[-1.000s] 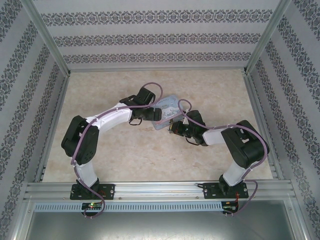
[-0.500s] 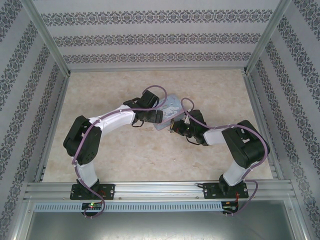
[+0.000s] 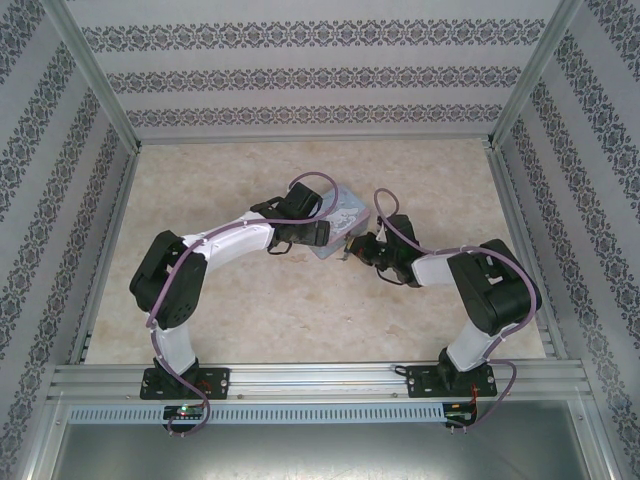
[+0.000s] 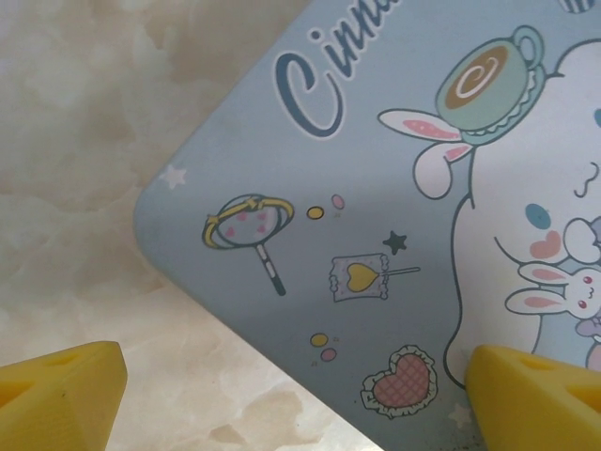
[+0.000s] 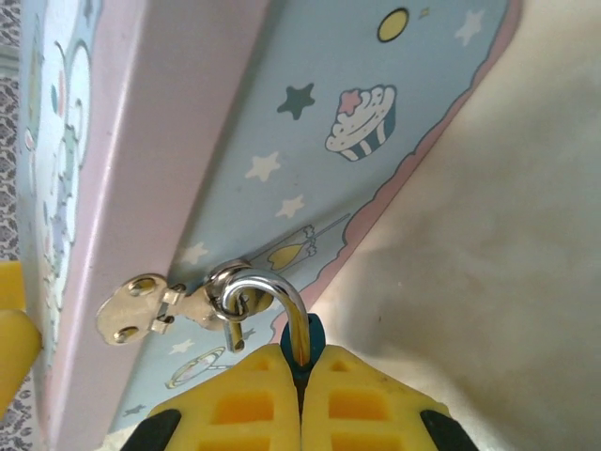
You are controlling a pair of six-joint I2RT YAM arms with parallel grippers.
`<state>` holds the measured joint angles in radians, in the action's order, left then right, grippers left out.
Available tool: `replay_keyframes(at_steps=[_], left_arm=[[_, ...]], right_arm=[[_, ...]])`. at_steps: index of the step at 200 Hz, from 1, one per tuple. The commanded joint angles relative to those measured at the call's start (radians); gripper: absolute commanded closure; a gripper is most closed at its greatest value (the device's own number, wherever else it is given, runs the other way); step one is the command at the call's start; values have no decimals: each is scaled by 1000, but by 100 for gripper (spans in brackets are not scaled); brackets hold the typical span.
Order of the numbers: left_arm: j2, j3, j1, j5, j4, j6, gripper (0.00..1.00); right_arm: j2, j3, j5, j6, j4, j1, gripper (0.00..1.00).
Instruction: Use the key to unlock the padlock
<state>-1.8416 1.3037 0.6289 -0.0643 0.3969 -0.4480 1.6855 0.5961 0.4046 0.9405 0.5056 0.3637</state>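
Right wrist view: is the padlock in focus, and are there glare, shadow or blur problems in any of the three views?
Right wrist: padlock shackle sharp, mild glare on the hasp, soft shadow on the table beside the tin, right gripper slightly soft. Left wrist: tin print crisp, left gripper fingertips blurred, table pale. Top external: even light, padlock too small to judge.

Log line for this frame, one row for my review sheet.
left gripper: open over tin lid | right gripper: shut on padlock | padlock hooked through tin's hasp | lock state: unclear
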Motion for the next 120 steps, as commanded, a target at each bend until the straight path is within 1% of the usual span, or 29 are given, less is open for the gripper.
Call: replay_keyframes(at_steps=[1, 59, 84, 120], left_arm=[[-74, -51, 15, -19, 109, 39, 7], [-100, -55, 16, -3, 106, 35, 8], [-98, -58, 17, 4, 107, 27, 8], [-77, -58, 17, 22, 106, 22, 8]], right_arm=[[14, 51, -5, 17, 21, -32, 100], [84, 157, 62, 24, -11, -111, 100], [75, 136, 69, 11, -21, -135, 100], [20, 61, 80, -3, -15, -182, 100]])
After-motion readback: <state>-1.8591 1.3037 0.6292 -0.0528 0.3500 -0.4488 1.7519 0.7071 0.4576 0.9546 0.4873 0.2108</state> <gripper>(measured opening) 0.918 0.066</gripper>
